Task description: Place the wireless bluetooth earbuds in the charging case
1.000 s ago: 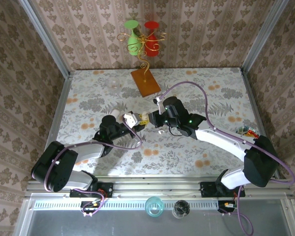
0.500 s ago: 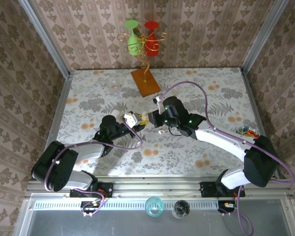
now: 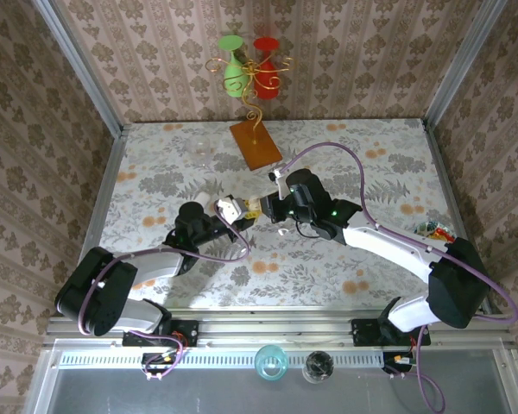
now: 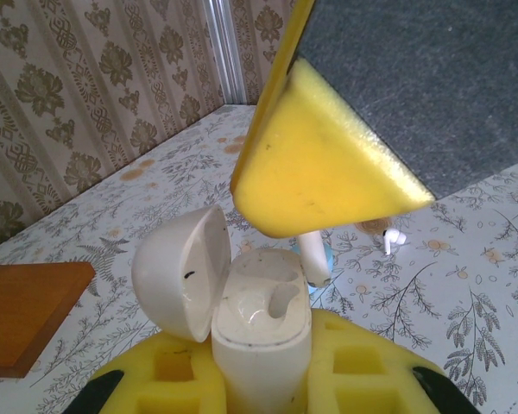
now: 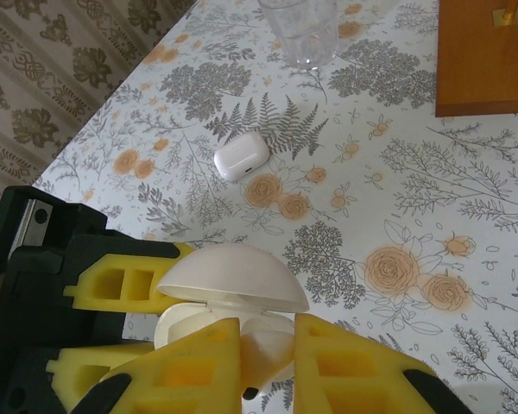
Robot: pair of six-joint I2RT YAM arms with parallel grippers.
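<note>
almost nothing has moved in the last second; both arms hold their meeting at mid-table. on the left, the left gripper (image 4: 261, 375) is clamped on the upright case (image 4: 259, 319), lid flipped open. just right of it, the right gripper (image 5: 266, 345) pinches an earbud (image 4: 311, 250) just over the open case. a second earbud (image 4: 393, 237) lies on the table (image 4: 466, 285) farther right.

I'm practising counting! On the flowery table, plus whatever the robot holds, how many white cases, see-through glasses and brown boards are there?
White cases: 2, open case held, shut case lying
See-through glass: 1
Brown board: 1
Total: 4
</note>
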